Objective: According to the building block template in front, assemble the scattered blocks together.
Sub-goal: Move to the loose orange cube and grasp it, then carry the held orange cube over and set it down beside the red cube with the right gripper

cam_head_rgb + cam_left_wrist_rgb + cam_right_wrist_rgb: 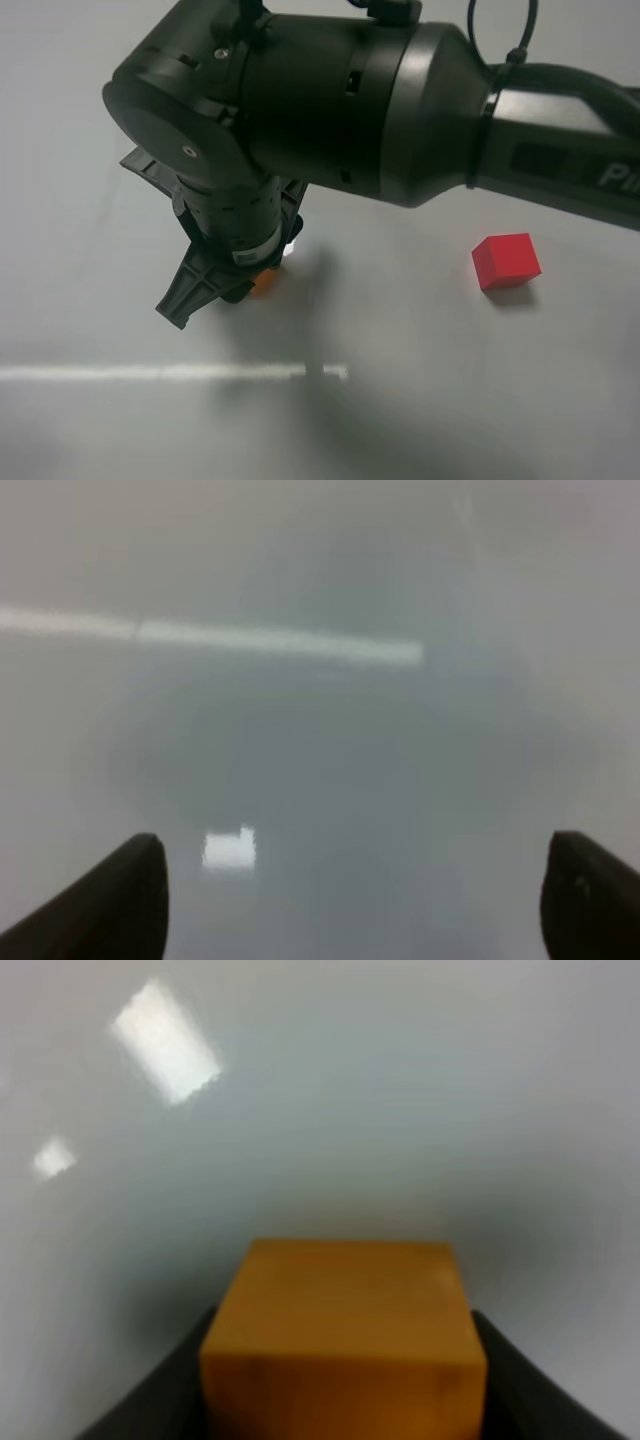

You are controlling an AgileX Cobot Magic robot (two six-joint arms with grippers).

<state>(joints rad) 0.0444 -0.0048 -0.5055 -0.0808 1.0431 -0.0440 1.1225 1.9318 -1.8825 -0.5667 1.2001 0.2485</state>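
The orange cube (343, 1345) sits between the two dark fingers (160, 1405) of my right gripper (343, 1410), which press on both its sides. In the exterior high view only a sliver of the orange cube (266, 284) shows under the right gripper (245, 285), low over the table; that arm reaches across to the left of the middle. The red cube (506, 261) lies alone on the table at the right. My left gripper (350, 900) is open and empty over bare table; it does not show in the exterior high view. The template bar is out of view.
The grey table (420, 400) carries a bright reflected strip of light (170, 372) near the front. The bulky right arm (400, 100) covers the upper part of the exterior high view and hides what lies behind it.
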